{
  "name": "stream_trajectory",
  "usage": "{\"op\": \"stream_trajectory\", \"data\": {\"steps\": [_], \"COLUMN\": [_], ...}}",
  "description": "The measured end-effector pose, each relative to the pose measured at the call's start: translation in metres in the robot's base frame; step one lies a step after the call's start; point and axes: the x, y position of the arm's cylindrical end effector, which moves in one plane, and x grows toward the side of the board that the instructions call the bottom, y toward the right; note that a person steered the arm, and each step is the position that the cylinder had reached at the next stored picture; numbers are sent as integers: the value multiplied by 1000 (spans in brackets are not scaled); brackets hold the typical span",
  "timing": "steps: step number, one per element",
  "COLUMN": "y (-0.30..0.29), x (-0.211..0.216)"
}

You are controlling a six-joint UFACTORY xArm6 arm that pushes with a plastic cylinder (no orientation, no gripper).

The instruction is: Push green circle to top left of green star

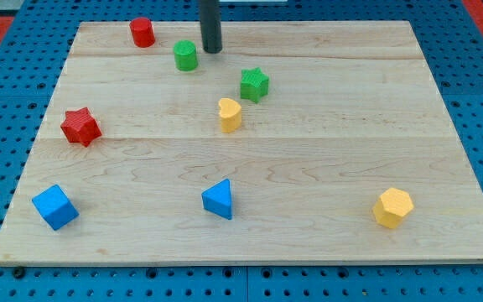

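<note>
The green circle (pixel 185 56) is a short green cylinder near the top of the wooden board (pixel 325 151), left of centre. The green star (pixel 254 84) lies to its lower right, two blocks' widths or so away. My tip (pixel 213 50) is the end of the dark rod, resting on the board just right of the green circle, close to it, and above-left of the green star. The tip does not touch the circle.
A red cylinder (pixel 142 32) stands at the top left. A yellow heart (pixel 229 114) lies just below the green star. A red star (pixel 80 126) is at the left, a blue cube (pixel 54 206) bottom left, a blue triangle (pixel 218 200) bottom centre, a yellow hexagon (pixel 392 207) bottom right.
</note>
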Motion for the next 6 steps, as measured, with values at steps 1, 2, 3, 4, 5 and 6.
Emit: {"op": "stream_trajectory", "data": {"steps": [1,2,3,4,5,6], "y": [-57,-38,-31,-23,-110,-170], "x": [2,42,30,-40,-41,5]}}
